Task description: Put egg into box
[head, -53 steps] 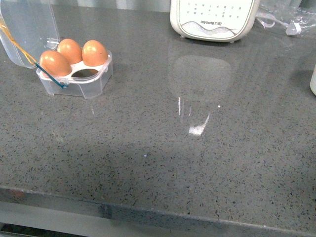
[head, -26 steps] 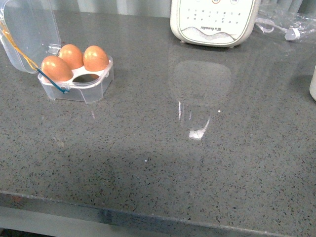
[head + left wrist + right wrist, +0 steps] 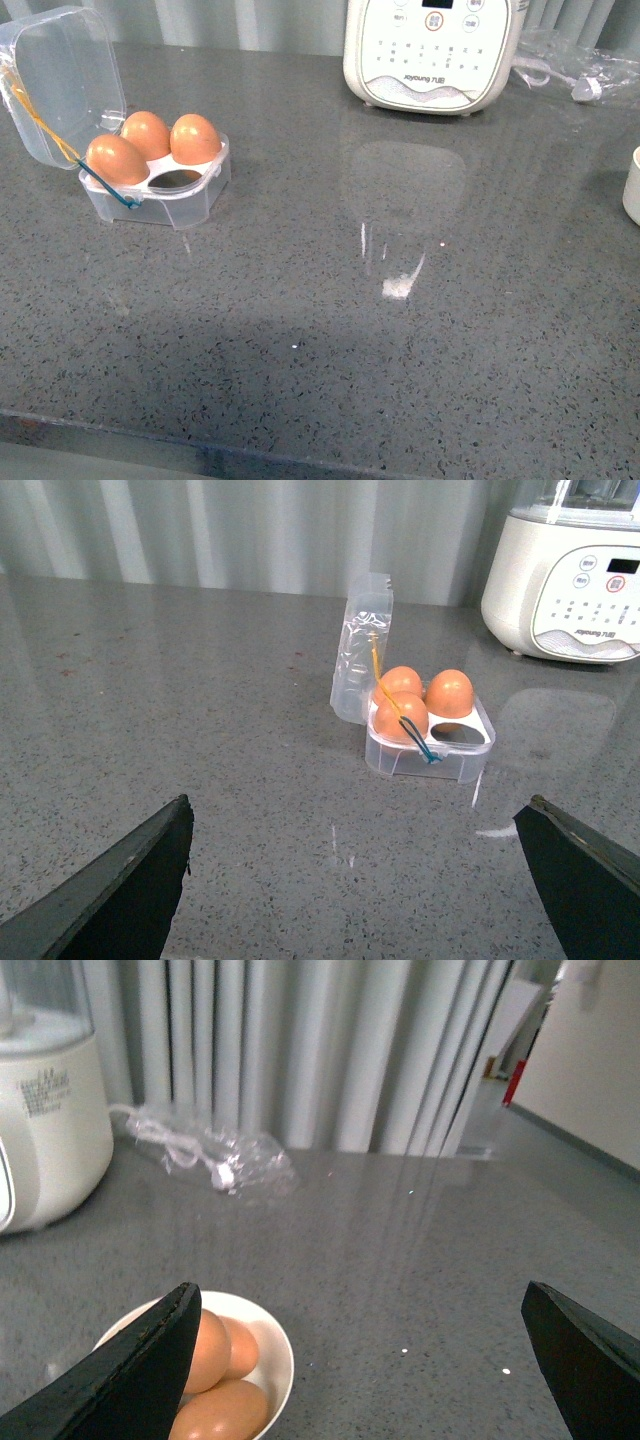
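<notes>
The box (image 3: 160,190) is a small clear case at the table's left, its lid (image 3: 60,80) hinged open. Three orange-brown eggs (image 3: 150,140) fill three hollows; the near right hollow (image 3: 180,180) is empty. In the left wrist view the box (image 3: 430,745) lies ahead of my left gripper (image 3: 358,810), which is open and holds nothing. My right gripper (image 3: 360,1295) is open and empty; more eggs (image 3: 215,1360) lie in a white bowl (image 3: 278,1355) beside its one finger (image 3: 140,1370). Neither arm shows in the front view.
A large white appliance (image 3: 430,50) with buttons stands at the back of the grey stone table. A crumpled clear plastic bag (image 3: 570,60) with a cable lies at the back right. The bowl's rim (image 3: 632,185) shows at the right edge. The table's front edge (image 3: 300,450) runs below.
The front view has shifted, so the box, appliance and table sit lower in frame and more of the lid and appliance shows. Nothing on the table has moved.
</notes>
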`<state>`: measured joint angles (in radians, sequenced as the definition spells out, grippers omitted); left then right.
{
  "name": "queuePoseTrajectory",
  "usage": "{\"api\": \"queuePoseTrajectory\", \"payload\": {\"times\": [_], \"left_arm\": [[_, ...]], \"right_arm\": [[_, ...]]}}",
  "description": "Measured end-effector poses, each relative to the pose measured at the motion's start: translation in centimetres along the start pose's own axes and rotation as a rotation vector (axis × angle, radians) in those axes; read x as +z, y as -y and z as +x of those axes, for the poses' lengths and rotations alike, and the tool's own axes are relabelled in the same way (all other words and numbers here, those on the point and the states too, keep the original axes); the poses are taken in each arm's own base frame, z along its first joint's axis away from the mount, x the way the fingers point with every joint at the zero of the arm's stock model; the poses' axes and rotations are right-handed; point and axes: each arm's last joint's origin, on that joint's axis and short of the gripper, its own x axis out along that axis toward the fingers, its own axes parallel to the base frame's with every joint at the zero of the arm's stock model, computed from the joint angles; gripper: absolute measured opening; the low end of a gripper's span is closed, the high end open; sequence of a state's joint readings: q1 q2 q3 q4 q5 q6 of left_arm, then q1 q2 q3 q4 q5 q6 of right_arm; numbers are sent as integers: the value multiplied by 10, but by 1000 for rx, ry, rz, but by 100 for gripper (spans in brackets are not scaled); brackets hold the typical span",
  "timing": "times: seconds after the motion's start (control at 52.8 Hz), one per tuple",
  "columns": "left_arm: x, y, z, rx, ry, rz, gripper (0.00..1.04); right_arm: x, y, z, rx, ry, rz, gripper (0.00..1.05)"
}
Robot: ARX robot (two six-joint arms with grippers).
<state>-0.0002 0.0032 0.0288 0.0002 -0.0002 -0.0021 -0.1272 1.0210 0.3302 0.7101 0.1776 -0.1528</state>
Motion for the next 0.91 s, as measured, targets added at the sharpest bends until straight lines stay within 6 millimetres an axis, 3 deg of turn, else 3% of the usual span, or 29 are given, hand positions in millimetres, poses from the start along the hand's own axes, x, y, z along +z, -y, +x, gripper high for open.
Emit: {"api": "queuePoseTrajectory", "payload": {"times": [0.133, 0.341, 0.549, 0.909], "left_arm": [[0, 0, 0, 1, 0, 0, 98], [0, 0, 0, 0, 0, 0, 98], [0, 0, 0, 0, 0, 0, 98], [0, 0, 0, 0, 0, 0, 98]], "right_arm": [[-10, -7, 50, 92, -159, -31, 97], [-11, -15, 83, 176, -239, -16, 97], [-12, -23, 106, 261, -312, 12, 97], [-25, -32, 118, 355, -385, 53, 97]]}}
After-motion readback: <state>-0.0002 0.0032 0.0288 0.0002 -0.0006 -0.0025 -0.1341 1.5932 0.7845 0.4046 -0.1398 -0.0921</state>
